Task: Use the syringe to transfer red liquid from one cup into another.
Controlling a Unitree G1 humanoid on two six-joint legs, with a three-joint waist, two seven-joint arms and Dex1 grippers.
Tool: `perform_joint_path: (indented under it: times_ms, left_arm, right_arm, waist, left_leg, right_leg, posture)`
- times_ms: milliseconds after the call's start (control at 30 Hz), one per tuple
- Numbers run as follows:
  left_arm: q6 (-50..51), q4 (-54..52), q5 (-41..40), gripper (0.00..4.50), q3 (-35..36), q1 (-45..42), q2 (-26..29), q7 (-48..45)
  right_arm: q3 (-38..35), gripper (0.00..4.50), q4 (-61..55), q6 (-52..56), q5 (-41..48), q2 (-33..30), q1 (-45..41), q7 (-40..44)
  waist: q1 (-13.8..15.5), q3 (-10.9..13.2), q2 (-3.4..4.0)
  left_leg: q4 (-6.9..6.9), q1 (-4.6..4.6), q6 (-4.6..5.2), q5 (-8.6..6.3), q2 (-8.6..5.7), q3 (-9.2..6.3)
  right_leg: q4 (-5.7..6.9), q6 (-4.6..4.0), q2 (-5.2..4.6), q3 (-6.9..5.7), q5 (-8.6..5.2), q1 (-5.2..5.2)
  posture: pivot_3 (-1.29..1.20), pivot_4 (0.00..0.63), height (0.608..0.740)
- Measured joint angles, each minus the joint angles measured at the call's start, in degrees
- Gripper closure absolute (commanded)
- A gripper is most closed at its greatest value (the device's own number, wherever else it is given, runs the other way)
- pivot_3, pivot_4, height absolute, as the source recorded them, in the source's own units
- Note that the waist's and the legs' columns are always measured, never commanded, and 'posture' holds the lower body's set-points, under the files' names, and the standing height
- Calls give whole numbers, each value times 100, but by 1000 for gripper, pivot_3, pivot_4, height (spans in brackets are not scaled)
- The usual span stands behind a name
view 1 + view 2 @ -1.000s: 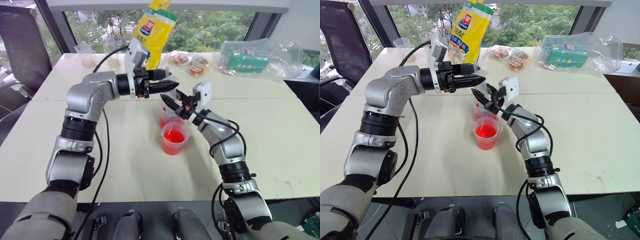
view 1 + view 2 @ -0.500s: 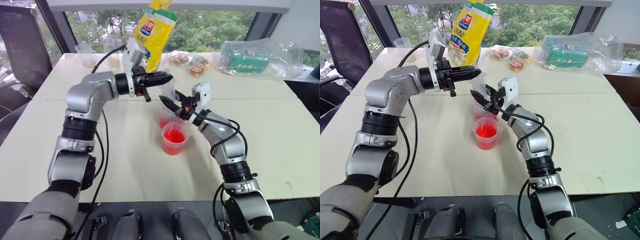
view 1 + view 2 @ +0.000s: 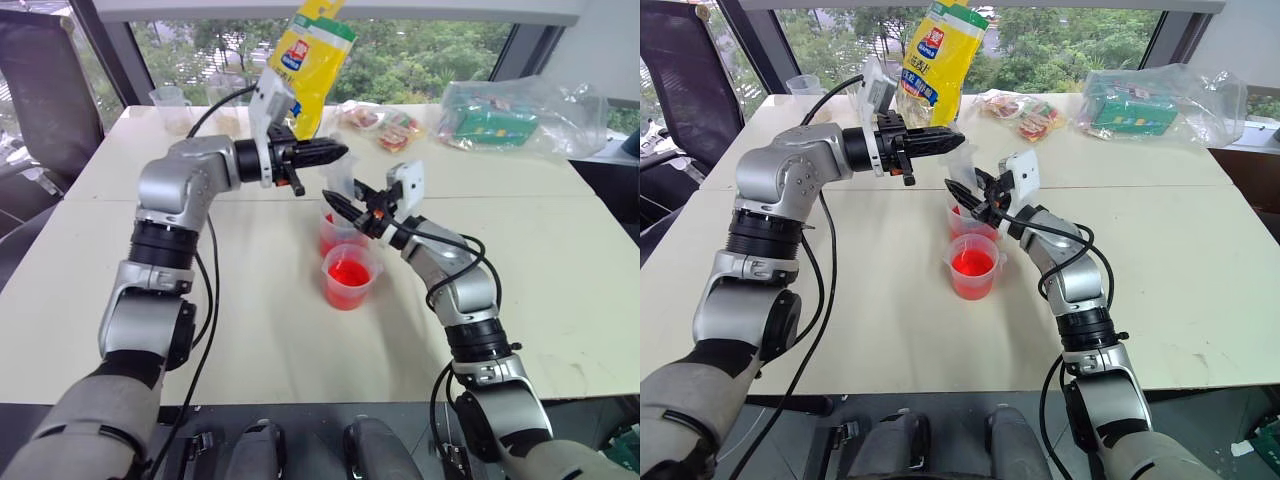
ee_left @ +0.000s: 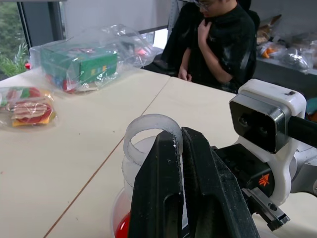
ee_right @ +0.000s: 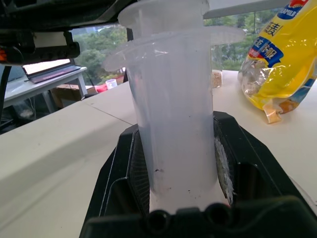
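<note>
Toward the table's [image 3: 250,330] far middle, the left gripper [image 3: 338,152] is pinched on the plunger top of the syringe [image 3: 339,186], whose barrel the right gripper [image 3: 340,205] clamps upright over the far cup [image 3: 334,233]. An off-axis plunger pull could tilt the tip and spill red liquid [image 3: 348,272].

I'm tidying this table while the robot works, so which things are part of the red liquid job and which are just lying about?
In use:
- syringe, barrel held in the right claw, plunger top pinched by the left claw
- far cup under the syringe
- near cup of red liquid

Lying about:
- yellow bag
- green box in clear plastic
- snack packets
- clear cups at the far corner
</note>
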Motion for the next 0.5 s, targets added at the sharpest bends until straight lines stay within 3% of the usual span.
perform_joint_path:
  times_ms: [500]
  left_arm:
    - [-150,132,26,4460,4,-134,23,-52]
  right_arm:
    - [-5,3111,1,11,0,-5,-6,-2]
  waist:
    - [2,0,0]
  left_leg:
    - [0,0,0,0,0,0]
  right_leg:
    - [0,0,-1,0,0,0]
  posture:
    - [0,150,740]
